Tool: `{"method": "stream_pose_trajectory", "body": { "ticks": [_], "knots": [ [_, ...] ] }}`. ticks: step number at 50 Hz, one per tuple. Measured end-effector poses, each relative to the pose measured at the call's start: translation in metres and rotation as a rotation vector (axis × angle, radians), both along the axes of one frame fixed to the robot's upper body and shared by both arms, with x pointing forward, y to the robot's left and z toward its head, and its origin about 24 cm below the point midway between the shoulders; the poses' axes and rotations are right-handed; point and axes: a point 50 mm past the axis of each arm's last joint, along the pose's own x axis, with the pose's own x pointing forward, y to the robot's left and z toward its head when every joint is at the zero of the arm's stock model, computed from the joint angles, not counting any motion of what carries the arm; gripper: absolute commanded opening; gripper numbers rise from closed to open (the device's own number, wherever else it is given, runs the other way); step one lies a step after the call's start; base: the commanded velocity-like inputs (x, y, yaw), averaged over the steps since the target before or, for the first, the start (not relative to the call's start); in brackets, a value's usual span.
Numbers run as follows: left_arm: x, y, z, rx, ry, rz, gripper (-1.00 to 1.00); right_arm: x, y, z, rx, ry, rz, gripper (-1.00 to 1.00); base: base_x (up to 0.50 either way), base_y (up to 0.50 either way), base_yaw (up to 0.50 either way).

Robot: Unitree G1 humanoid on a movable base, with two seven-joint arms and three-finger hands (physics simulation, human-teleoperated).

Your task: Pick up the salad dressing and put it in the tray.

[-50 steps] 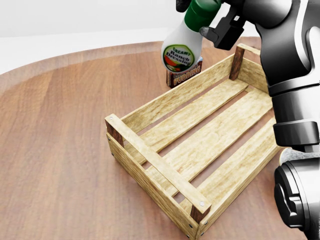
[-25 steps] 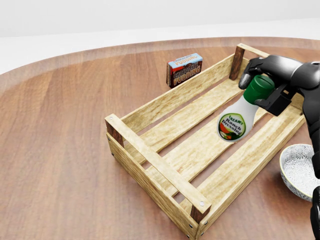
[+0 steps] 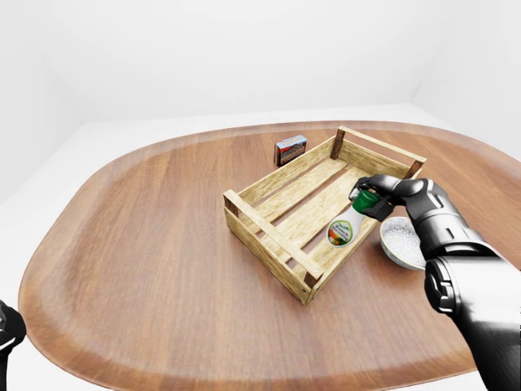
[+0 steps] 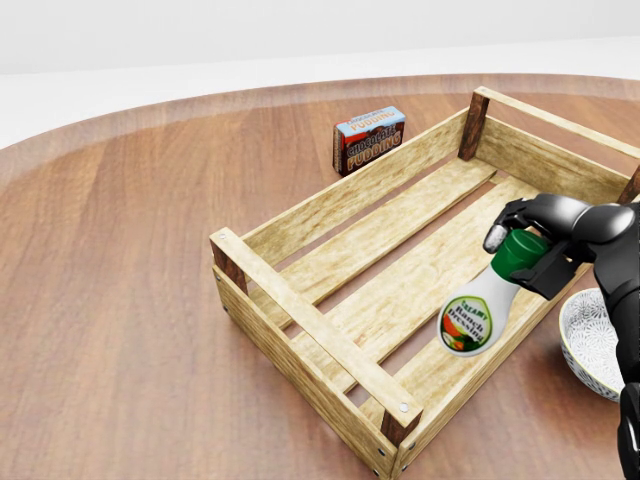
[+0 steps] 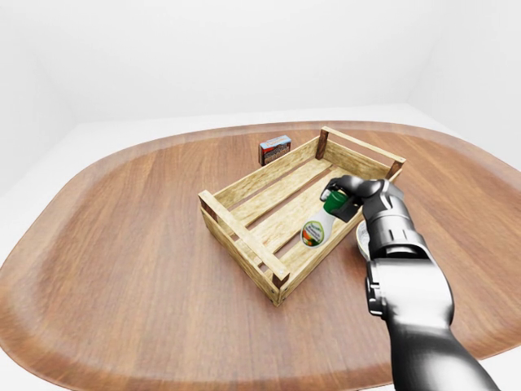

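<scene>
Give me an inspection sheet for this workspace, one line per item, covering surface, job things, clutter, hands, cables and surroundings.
Surface: rounded wooden table, bare wood around the crate.
Job's things: salad dressing bottle, green cap, tilted over the slats inside the wooden crate; cannot tell if it touches them.
Clutter: pudding box beside the crate; patterned bowl at its right.
Hands: right hand closed on the bottle's cap end; left hand barely in view, state unclear.
Cables: nothing seen.
Surroundings: plain white floor and walls.
</scene>
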Motion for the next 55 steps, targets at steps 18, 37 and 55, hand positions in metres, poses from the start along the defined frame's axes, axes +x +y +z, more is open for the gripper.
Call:
{"method": "stream_pose_trajectory", "body": {
  "ticks": [18,37,55],
  "knots": [
    [0.001,-0.001,-0.002,0.000,0.004,-0.001,1.00,0.003,0.010,-0.007,-0.037,-0.007,-0.008,-1.00,0.00,0.00,0.00],
    [0.001,-0.001,-0.004,-0.005,0.008,-0.002,1.00,0.010,0.020,-0.001,-0.128,-0.041,0.008,-1.00,0.00,0.00,0.00],
    [0.001,-0.001,-0.006,-0.006,0.012,-0.002,1.00,0.009,0.015,0.000,-0.241,-0.041,0.010,-1.00,0.00,0.00,0.00]
  ]
}}
